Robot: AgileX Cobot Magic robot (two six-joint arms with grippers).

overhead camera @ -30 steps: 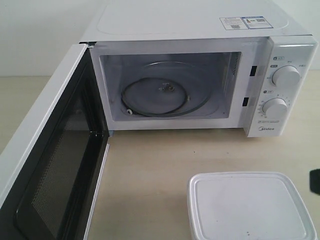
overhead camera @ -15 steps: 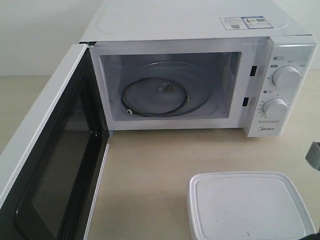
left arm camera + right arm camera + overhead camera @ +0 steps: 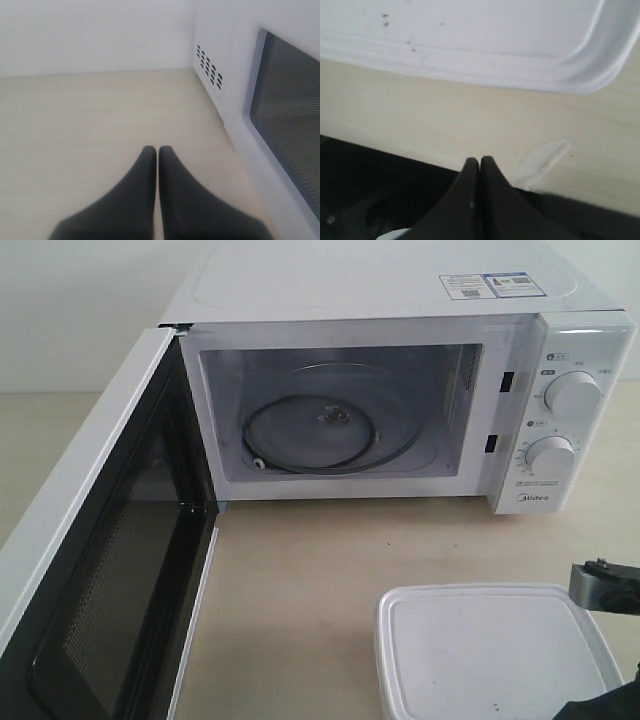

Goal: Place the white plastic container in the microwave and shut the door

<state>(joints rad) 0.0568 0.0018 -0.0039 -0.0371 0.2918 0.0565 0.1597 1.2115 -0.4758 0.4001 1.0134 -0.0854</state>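
The white plastic container (image 3: 497,652) sits lidded on the table at the front right, in front of the microwave (image 3: 380,390). The door (image 3: 95,490) stands wide open to the left and the cavity holds only the glass turntable (image 3: 330,425). My right gripper (image 3: 480,160) is shut and empty, hovering over the table edge just short of the container (image 3: 470,35). Part of the right arm (image 3: 606,586) shows at the container's right side. My left gripper (image 3: 158,149) is shut and empty above the bare table, beside the outer face of the door (image 3: 235,105).
A scrap of pale tape (image 3: 541,161) is stuck near the table edge (image 3: 395,150) close to the right gripper. The two dials (image 3: 572,392) sit on the microwave's right panel. Vent holes (image 3: 209,71) mark the microwave's side wall beyond the door.
The right arm has come further into the exterior view from the right edge, moving down and inward beside the container. Container, door and microwave have not moved.
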